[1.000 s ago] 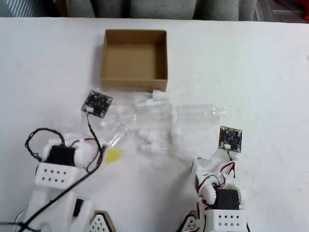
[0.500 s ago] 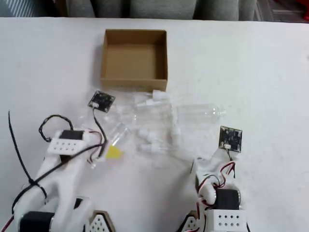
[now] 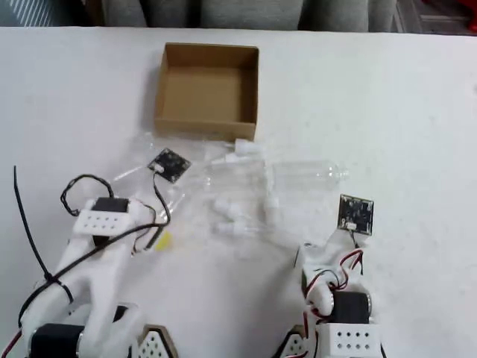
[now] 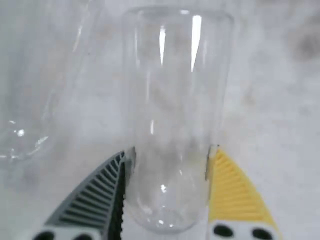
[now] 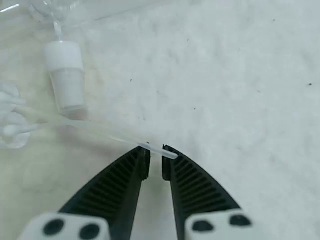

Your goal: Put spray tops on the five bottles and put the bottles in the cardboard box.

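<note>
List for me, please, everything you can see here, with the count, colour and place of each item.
cardboard box: one, brown, open, far side of the table.
clear bottles: several, exact count unclear, lying in front of the box.
spray tops: several, white, loose among the bottles.
table: one, white.
left gripper: grey and yellow, closed on a clear bottle.
right gripper: black, closed, at the tip of a spray top's tube.

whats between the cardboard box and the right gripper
High view: clear bottles and loose white spray tops lie between the cardboard box and right gripper.
</note>
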